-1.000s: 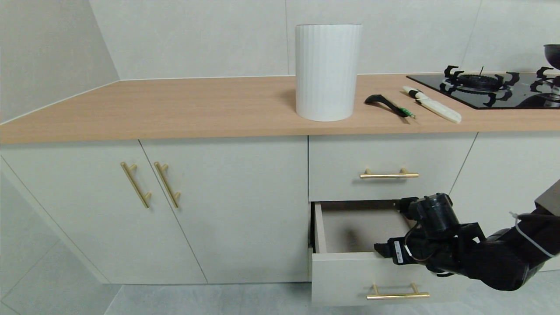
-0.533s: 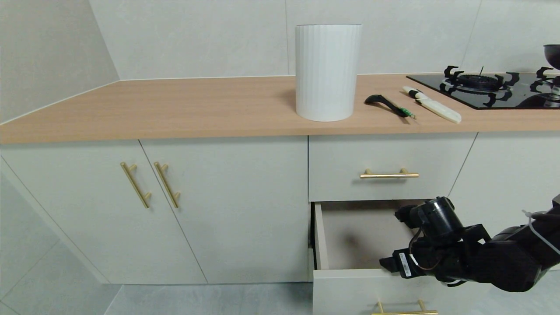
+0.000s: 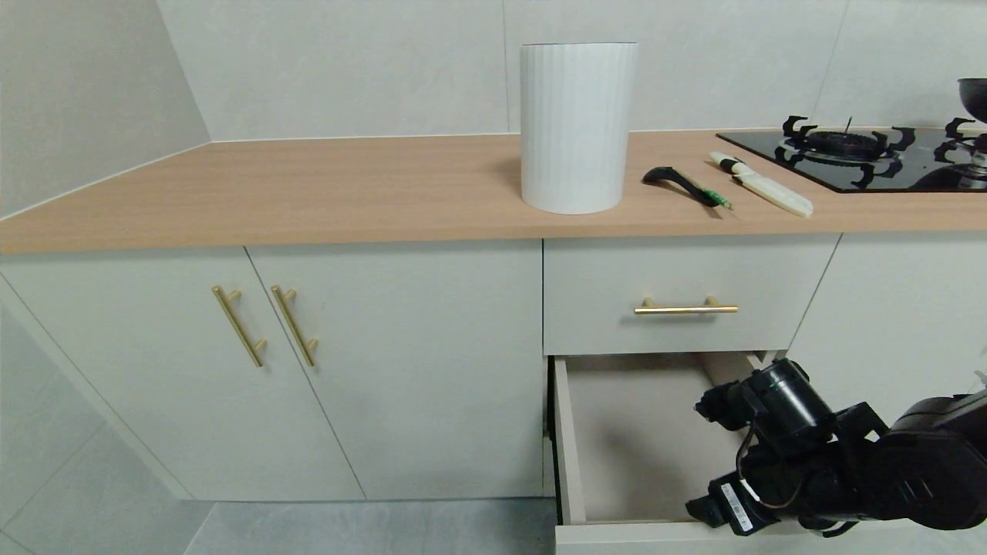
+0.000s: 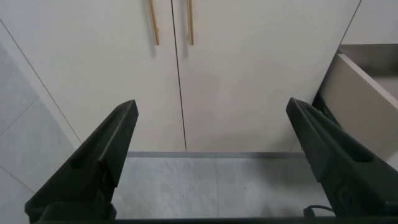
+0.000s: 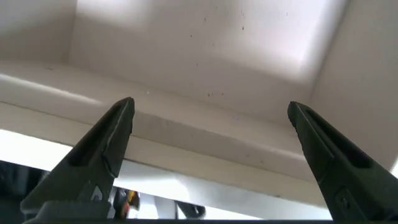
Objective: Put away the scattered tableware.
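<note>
**Head view.** I see the table, a wooden worktop over pale cupboards. A tall white ribbed container stands upright near the front edge, right of the middle. The scattered pieces lie flat near the same front edge, between the container and the black hob at the table's right end. They are a black spoon and, just beside it, a pale knife. Below them the upper drawer is closed. The lower drawer stands pulled out, showing its pale floor. My right tool sits over that drawer's front right corner.

**Left wrist view.** My left tool is spread wide, with nothing between its fingers. It faces the cupboard doors and their gold handles, above the grey floor. The side wall of the lower drawer shows beyond one finger.

**Right wrist view.** My right tool is likewise spread wide and grips nothing. Beyond its fingers run the lower drawer's front rim and pale floor.
</note>
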Controlling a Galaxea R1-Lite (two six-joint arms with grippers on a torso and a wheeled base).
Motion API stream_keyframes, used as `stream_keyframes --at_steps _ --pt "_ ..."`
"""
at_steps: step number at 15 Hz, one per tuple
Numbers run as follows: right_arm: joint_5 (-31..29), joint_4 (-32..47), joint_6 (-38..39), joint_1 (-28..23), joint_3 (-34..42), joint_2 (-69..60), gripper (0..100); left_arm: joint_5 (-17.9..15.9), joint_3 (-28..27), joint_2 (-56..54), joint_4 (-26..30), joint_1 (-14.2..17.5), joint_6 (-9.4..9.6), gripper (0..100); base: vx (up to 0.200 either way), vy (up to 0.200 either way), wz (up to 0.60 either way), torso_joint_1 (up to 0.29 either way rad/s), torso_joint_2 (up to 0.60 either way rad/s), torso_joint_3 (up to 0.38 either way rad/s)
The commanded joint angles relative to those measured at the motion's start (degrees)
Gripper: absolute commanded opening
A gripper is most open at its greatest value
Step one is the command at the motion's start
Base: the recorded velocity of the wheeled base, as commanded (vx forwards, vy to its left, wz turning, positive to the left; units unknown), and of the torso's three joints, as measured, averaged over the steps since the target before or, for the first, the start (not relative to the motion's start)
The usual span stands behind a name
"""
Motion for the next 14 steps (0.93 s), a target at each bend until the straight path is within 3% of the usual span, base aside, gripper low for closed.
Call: stream_keyframes --at_steps 1,10,14 --pt "0.0 2.6 -2.3 1.1 0.9 -2.7 100 0.0 0.0 0.1 0.0 0.1 -0.01 100 0.0 0.0 0.0 0.0 0.0 0.0" --pt "0.0 4.5 -11.9 2.1 5.8 -4.8 100 0.0 0.0 0.1 0.0 0.1 -0.01 100 0.0 0.0 0.0 0.0 0.0 0.0" --pt "0.7 5.2 -12.0 2.0 4.6 -5.3 100 0.0 0.0 0.1 0.0 0.1 -0.01 100 0.0 0.0 0.0 0.0 0.0 0.0"
